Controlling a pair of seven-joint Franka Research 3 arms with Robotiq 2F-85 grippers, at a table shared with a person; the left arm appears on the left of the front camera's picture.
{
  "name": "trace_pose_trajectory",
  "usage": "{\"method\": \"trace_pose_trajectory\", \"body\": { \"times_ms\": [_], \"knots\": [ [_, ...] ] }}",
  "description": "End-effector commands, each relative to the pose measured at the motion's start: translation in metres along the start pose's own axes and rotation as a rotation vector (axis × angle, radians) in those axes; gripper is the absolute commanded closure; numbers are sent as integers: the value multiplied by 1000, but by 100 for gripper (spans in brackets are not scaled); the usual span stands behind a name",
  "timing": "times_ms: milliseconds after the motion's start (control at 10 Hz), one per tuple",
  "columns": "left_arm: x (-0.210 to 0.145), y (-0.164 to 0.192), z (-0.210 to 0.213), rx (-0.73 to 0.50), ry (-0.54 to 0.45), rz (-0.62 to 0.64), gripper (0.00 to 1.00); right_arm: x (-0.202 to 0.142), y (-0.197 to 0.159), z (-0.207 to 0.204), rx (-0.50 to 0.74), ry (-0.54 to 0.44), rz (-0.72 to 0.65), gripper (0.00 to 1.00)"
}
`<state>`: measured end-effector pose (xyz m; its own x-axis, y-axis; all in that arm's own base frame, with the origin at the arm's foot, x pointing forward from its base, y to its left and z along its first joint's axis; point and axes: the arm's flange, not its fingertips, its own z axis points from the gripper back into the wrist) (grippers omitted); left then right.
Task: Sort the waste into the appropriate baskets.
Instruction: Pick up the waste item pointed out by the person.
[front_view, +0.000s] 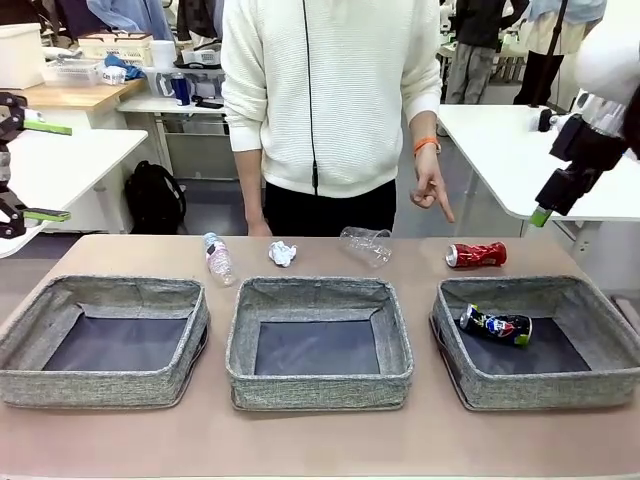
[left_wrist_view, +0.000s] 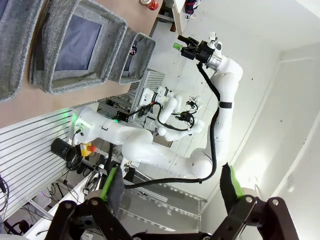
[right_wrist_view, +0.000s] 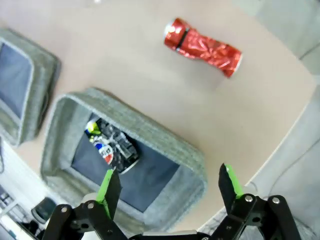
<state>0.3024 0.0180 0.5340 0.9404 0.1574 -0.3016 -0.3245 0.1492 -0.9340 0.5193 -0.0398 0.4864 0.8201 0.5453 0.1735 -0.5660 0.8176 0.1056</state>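
Brown surface (front_view: 320, 445) runs between you and the person at the far side. Your right pincer (right_wrist_view: 168, 182) hangs spread wide with nothing in it, high over the right-hand basket (right_wrist_view: 170, 142). Your left pincer (left_wrist_view: 170, 185) is just as wide and empty, raised at the left edge, well apart from the litter.

Count three grey baskets in a row. The left basket (front_view: 100, 385) and the middle basket (front_view: 318, 385) show bare dark bottoms; the right-hand one holds one crushed dark can (front_view: 496, 326).

Four pieces lie loose on the surface behind the baskets: one bottle (front_view: 216, 257), one crumpled paper (front_view: 283, 253), one clear cup (front_view: 365, 243) on its side, and one crushed red can (front_view: 476, 255). That gives you two cans and five pieces in all.

The person's hand (front_view: 432, 190) points a finger down, above the stretch between the cup and the red can.
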Motion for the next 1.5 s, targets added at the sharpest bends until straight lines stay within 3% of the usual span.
{"method": "trace_pose_trajectory", "body": {
  "times_ms": [0,200,400,1000,1400],
  "knots": [
    [-2,0,3,4,12,-16,0,25,-25,-12,-61,-71,181,0],
    [-2,0,3,4,12,-16,0,52,-52,-44,17,-95,456,0],
    [-2,0,3,4,12,-16,0,71,-77,-73,69,-61,586,0],
    [-2,0,3,4,12,-16,0,105,-95,-152,146,-28,813,0],
    [-2,0,3,4,12,-16,0,115,-81,-182,217,74,837,0]
  ]
}}
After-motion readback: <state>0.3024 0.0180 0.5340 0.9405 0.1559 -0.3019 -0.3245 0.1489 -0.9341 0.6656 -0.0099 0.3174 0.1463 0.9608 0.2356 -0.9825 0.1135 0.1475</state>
